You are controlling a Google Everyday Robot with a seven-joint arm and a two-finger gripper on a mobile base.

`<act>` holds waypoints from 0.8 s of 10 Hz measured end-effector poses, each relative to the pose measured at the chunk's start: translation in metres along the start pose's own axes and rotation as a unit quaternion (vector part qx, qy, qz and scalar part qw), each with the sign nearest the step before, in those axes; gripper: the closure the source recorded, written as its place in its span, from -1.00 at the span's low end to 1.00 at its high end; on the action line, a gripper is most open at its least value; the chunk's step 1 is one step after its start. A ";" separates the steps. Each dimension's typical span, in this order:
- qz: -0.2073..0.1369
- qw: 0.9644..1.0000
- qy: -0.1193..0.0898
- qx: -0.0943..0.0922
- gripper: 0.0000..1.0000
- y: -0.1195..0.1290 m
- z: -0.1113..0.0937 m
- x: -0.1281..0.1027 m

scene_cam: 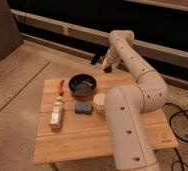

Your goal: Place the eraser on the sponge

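Note:
The blue-grey sponge [83, 107] lies flat on the wooden table [87, 137], just left of a white cup [100, 101] and in front of the black bowl. My gripper [100, 62] hangs above the table's far edge, behind and to the right of the bowl and well away from the sponge. The eraser does not show as a separate thing on the table. A dark shape at the gripper cannot be told apart from the gripper itself.
A round black bowl [82, 84] stands at the back middle. A red-handled tool [62, 86] lies left of it, and a pale oblong object [56, 114] lies near the left edge. My thick white arm [129, 120] covers the table's right side. Cables lie on the floor at right.

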 end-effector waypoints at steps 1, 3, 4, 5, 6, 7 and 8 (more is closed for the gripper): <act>-0.006 1.000 0.000 -0.011 1.00 0.009 -0.006 0.008; -0.049 0.998 -0.015 -0.027 1.00 0.039 -0.030 0.029; -0.080 0.996 -0.028 -0.031 1.00 0.057 -0.043 0.041; -0.118 0.991 -0.044 -0.036 1.00 0.079 -0.060 0.055; -0.157 0.985 -0.059 -0.041 1.00 0.105 -0.074 0.074; -0.183 0.980 -0.066 -0.044 1.00 0.121 -0.082 0.089; -0.200 0.976 -0.071 -0.047 1.00 0.133 -0.087 0.100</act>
